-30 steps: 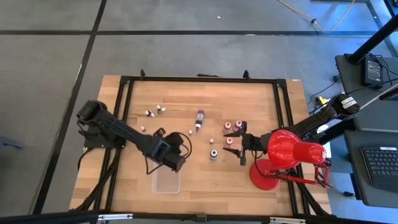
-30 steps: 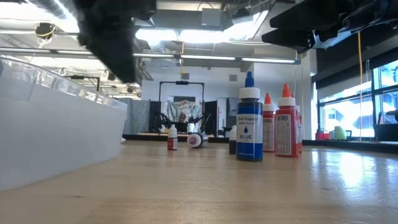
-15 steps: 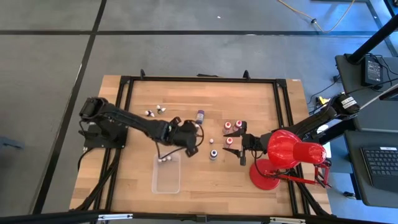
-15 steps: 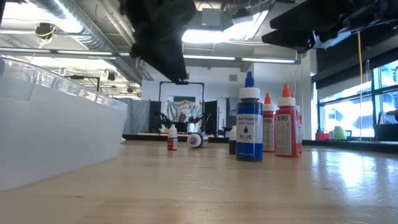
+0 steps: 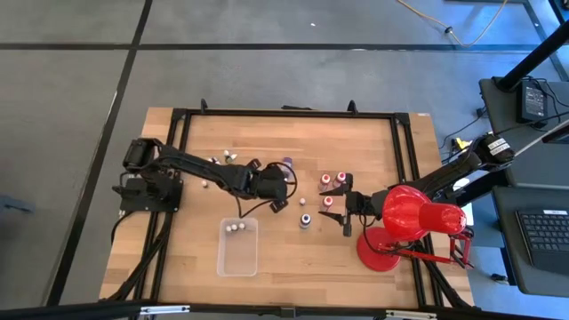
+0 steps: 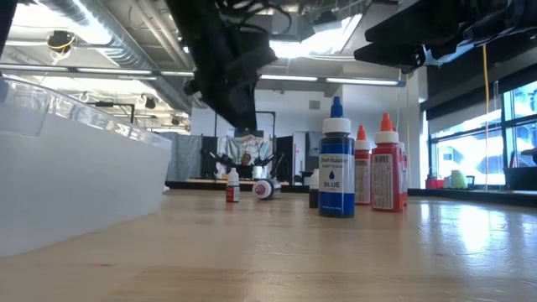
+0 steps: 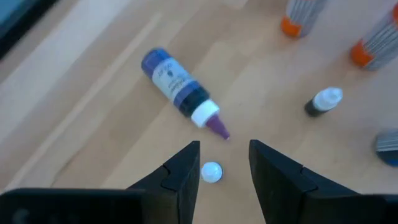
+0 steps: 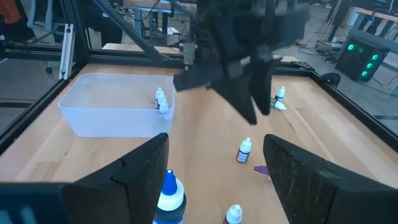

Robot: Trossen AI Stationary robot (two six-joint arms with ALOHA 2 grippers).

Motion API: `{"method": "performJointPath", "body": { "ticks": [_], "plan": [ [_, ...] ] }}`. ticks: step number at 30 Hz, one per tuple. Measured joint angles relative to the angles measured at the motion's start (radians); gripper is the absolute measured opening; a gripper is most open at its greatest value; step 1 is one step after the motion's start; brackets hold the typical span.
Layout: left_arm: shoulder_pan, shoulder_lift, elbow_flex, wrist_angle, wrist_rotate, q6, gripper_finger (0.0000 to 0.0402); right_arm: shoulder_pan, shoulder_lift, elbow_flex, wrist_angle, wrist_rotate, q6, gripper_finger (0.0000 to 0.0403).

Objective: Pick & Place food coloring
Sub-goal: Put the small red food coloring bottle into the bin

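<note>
Low view, from worktop height, has the clear tray (image 6: 80, 180) nearest, then a blue bottle (image 6: 336, 164) and red bottles (image 6: 384, 168) standing together, with two tiny bottles (image 6: 233, 186) far back; it cannot show what lies in the tray. High view does: three small bottles (image 5: 235, 228) already sit at the tray's far end, so the work looks begun but mostly left, since the rest of the food coloring is spread over the worktop (image 5: 373, 147). Left gripper (image 5: 278, 197) hangs over the middle of the worktop, and only its wrist view shows its jaws part open and empty, a tiny white-capped bottle (image 7: 211, 172) straight below the gap, a longer purple bottle (image 7: 180, 90) lying just beyond. Right gripper (image 5: 348, 213) waits beside the red lamp (image 5: 413, 218), jaws wide and holding nothing, over a red bottle. Farther off, more small bottles (image 5: 222, 157) lie near the worktop's far left side, well apart from the tray.
</note>
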Motion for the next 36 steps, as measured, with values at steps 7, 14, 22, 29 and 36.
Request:
{"method": "performJointPath", "body": {
  "ticks": [7, 14, 22, 29, 36],
  "plan": [
    [0.031, 0.054, 0.000, -0.006, 0.071, -0.052, 0.0192, 0.000, 0.000, 0.000, -0.001, 0.000, 0.000, 0.0265],
    [0.052, 0.063, 0.000, 0.000, 0.092, -0.043, 0.0223, 0.000, 0.000, 0.000, -0.001, 0.000, 0.000, 0.0265],
    [0.033, 0.063, 0.000, 0.001, 0.094, 0.022, 0.0220, 0.000, 0.000, 0.000, -0.001, 0.000, 0.000, 0.0265],
    [0.037, 0.076, 0.000, -0.008, 0.112, -0.062, 0.0215, 0.000, 0.000, 0.000, -0.002, 0.000, 0.000, 0.0265],
    [0.061, 0.133, -0.001, -0.022, 0.111, -0.098, 0.0190, 0.000, 0.000, 0.000, -0.004, 0.000, 0.002, 0.0265]
  ]
}}
